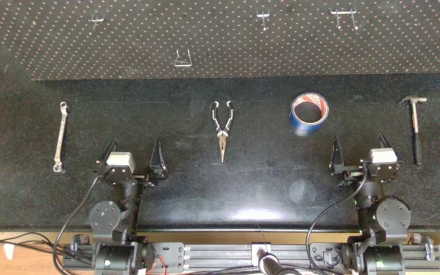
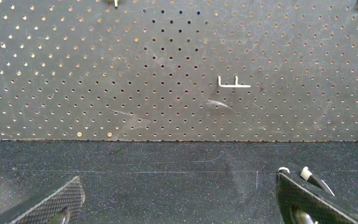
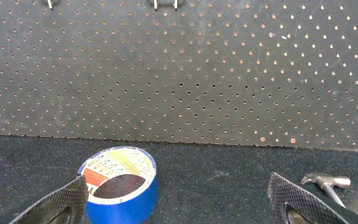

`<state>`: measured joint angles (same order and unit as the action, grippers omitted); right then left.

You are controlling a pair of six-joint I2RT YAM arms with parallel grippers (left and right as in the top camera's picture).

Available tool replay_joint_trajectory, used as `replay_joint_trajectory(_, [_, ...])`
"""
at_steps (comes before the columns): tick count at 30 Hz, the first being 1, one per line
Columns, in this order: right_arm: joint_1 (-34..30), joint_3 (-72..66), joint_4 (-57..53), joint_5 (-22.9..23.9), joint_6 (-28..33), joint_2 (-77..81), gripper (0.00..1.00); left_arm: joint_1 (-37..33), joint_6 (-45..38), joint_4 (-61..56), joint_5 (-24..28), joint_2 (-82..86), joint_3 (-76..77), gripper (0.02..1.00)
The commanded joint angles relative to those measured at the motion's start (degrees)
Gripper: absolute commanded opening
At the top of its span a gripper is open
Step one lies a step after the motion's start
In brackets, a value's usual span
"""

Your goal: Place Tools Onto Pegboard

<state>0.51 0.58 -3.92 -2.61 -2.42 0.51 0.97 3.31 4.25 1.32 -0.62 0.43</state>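
Top: wrench [image 1: 60,136], pliers [image 1: 221,128], tape roll [image 1: 309,113] & hammer [image 1: 414,126] lie apart on worktop [image 1: 281,176] below pegboard [image 1: 205,38]; L gripper [image 1: 134,153] & R gripper [image 1: 357,153] both wide. L wrist: hook [image 2: 234,83] on pegboard. R wrist: tape roll near one finger, hammer head near other.

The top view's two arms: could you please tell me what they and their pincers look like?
Both the left arm and the right arm are black, with rounded joint housings and a white block at the wrist. A black cable loops beside each base. The left pincer and right pincer each have two dark, pointed fingers with a carbon-fibre weave.
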Motion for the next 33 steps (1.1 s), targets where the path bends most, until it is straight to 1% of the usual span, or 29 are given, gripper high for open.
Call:
replay_joint_trajectory(1, [0.4, -0.3, -0.1, 0.7, 0.8, -0.5, 0.941, -0.2, 0.7, 0.3, 0.6, 0.4, -0.1, 0.996])
replay_joint_trajectory(33, [0.4, -0.3, -0.1, 0.7, 0.8, -0.5, 0.941, -0.2, 0.7, -0.2, 0.7, -0.3, -0.1, 0.996])
